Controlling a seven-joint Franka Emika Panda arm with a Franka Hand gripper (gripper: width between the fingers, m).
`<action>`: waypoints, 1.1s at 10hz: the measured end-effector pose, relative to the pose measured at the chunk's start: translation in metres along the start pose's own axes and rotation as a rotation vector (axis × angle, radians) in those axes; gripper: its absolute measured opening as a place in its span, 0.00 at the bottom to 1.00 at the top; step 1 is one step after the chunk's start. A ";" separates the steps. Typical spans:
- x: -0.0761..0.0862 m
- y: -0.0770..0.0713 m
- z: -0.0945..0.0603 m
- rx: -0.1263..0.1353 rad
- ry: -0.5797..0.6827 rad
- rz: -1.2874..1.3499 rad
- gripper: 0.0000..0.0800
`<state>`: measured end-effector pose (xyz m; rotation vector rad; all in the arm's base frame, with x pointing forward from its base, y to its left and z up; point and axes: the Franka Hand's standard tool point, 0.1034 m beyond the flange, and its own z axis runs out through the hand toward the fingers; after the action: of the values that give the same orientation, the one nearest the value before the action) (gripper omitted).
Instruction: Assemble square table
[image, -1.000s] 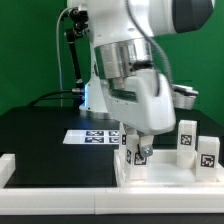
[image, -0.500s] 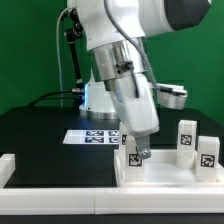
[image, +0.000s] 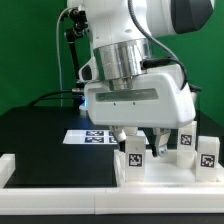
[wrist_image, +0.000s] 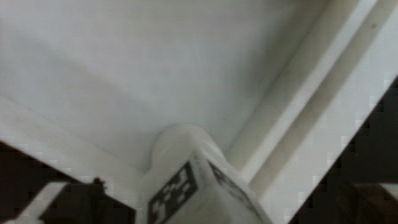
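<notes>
Green backdrop behind, black table (image: 35, 130) below, with the marker board (image: 92, 136) lying flat toward the back and a long white rail (image: 60, 172) running along the front edge. On the exterior view's right sits the square tabletop (image: 165, 178), rim up, and the gripper (image: 133, 150) hangs directly over its near-left corner. Between the fingers stands a leg (image: 132, 157), upright, its long axis vertical and its tag facing the camera; the wrist view looks straight down that leg (wrist_image: 185, 180) onto the white tray floor (wrist_image: 143, 70) and the raised rim beside it. The fingers appear to have opened and released the upper part of the leg. The leg's lower end already touches the tray floor. Two more legs (image: 186, 139) (image: 208, 156) stand on the far right side of the tabletop, well apart from the hand. What matters for the coming move is that the released leg is vertical and sits just inside the rim's corner, so any seating or turning would run straight down along that axis.
</notes>
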<state>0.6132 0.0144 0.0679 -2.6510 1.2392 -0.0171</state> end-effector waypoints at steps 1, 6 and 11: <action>0.001 0.000 0.000 -0.001 0.001 -0.092 0.81; 0.003 -0.001 -0.003 -0.049 0.015 -0.443 0.66; 0.005 -0.001 -0.004 -0.046 0.022 -0.035 0.37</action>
<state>0.6168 0.0108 0.0714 -2.7188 1.2138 -0.0234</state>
